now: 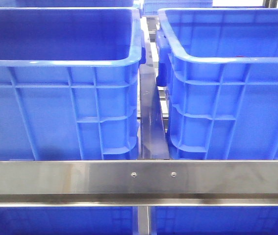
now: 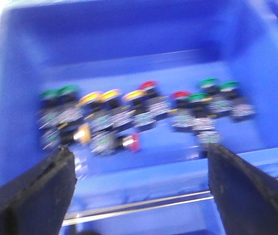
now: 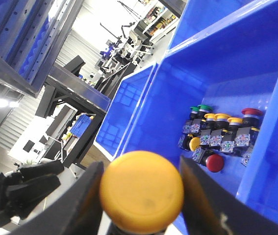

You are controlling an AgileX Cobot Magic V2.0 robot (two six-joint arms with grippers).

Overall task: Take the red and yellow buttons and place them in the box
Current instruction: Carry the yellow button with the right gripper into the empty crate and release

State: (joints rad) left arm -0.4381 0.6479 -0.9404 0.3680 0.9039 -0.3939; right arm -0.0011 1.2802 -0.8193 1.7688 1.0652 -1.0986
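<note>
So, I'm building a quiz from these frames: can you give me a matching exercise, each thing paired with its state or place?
Things:
1. left tool
2. right tool
3. green-capped buttons
4. steel rail

States or places:
A. holds a yellow button
B. runs across in front of the blue bins
C. open, holding nothing
D. lie in a blue bin among red and yellow ones

Pairs: 1-C, 2-A, 3-D, 4-B

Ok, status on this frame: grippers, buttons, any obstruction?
Right gripper shut on yellow button. Left gripper open above the buttons in blue bin. No obstruction visible.
</note>
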